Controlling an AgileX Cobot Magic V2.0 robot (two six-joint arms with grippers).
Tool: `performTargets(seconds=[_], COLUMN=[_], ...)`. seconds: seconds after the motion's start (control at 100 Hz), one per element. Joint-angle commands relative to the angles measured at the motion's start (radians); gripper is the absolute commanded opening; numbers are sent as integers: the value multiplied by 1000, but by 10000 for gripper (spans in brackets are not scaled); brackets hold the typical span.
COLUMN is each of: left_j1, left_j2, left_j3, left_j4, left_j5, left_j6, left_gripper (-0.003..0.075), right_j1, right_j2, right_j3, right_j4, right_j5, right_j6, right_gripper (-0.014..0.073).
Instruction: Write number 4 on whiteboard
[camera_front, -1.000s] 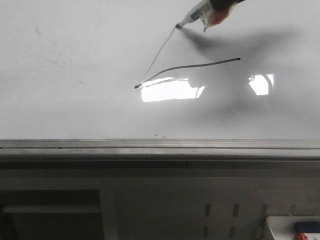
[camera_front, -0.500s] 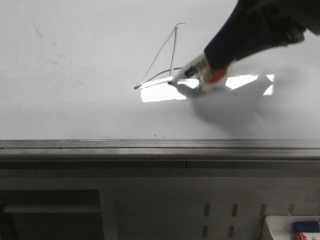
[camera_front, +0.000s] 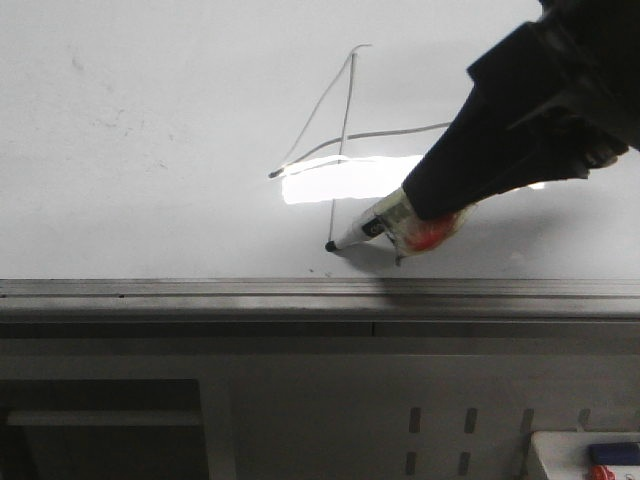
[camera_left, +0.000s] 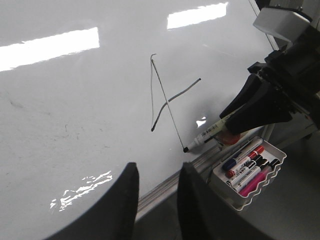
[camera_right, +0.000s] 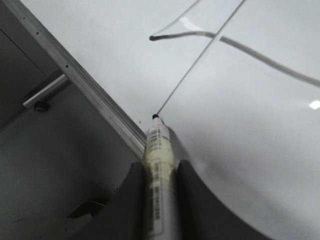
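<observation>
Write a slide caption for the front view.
Right gripper holds a marker at the foot of the number 4 on the whiteboard.

Item 1: a white tray (camera_left: 265, 184) with a scalloped rim, seen in the left wrist view and, only by its corner, at the lower right of the front view (camera_front: 556, 446).

Item 2: four pens lying side by side inside the tray, roughly parallel to one another: a blue-capped pen (camera_left: 233, 161), a red-capped pen (camera_left: 244, 164), a black pen (camera_left: 254, 169) and a pink pen (camera_left: 256, 181).

Item 3: a grey panel (camera_front: 300, 400) to the left of the tray, with short upright slots (camera_front: 414, 420) in the part nearest the tray.

Item 4: a dark recess (camera_front: 100, 435) in that panel, well to the left of the tray.
</observation>
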Motion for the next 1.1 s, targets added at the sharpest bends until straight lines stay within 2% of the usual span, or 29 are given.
performTargets(seconds=[0.0,0.09,0.24,0.31,0.46,0.67,0.89,1.09], left_j1=[1,1,1,1,1,-108,-178,-178], left_j2=[7,7,80,149,315,446,512,516], left_j3=[-33,-69,-197,-281,-470,-612,-621,-621], left_j4=[-51,-50,53,112,126,132,189,174], left_j5=[-33,12,159,260,539,703,713,664], left_j6=[-9,-9,2,21,142,187,185,183], left_gripper=[171,204,366,402,399,399,375,221], right_j1=[-4,30,101,139,250,414,484,488], right_j2=[-59,-136,-172,-143,-72,-52,-52,-52], right_j3=[-77,-184,-315,-343,-353,-353,-389,-411], right_j4=[3,3,-16,-43,-124,-133,-135,-135], right_j5=[4,106,190,243,287,133,103,143], right_j6=[7,4,-8,-24,-116,-206,-206,-206], right_gripper=[-53,-53,-53,-53,-53,-53,-53,-53])
